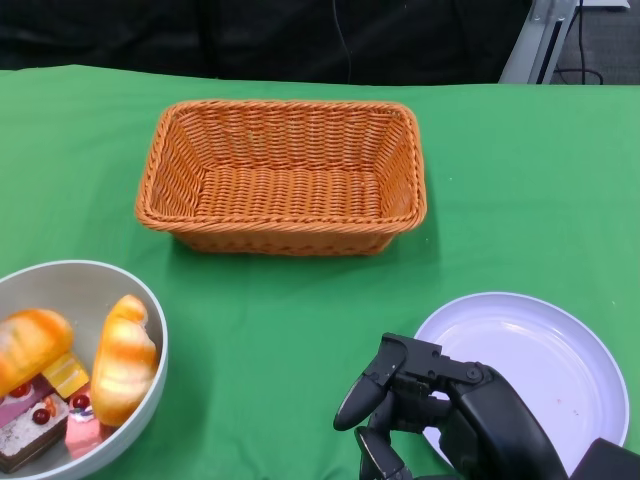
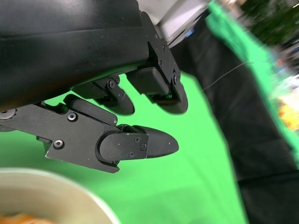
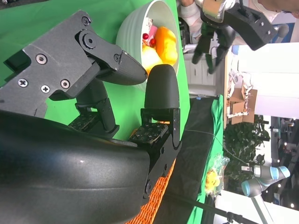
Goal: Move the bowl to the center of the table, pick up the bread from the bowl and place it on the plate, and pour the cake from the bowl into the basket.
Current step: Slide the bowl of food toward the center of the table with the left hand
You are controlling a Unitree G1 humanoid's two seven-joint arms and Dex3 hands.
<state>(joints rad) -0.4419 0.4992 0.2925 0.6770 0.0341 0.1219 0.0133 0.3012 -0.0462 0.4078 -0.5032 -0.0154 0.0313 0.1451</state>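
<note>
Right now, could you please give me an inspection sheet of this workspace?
Surface: green cloth over the table.
Job's things: grey bowl at near left edge, holding two bread rolls and cake pieces; wicker basket at centre back; white plate near right, bare.
Clutter: nothing seen.
Hands: right hand by the plate, holding nothing; left hand beside the bowl, holding nothing.
Cables: thin cable on the black backdrop.
Surroundings: another robot arm beyond the table.

This looks like a robotics lab: a surface draped in bright green cloth (image 1: pixel 500 180) backed by black curtain (image 1: pixel 300 40), and, in the right wrist view, a grey-and-blue jointed robot arm (image 3: pixel 261 179) standing beyond stacked cardboard boxes (image 3: pixel 239 100).
</note>
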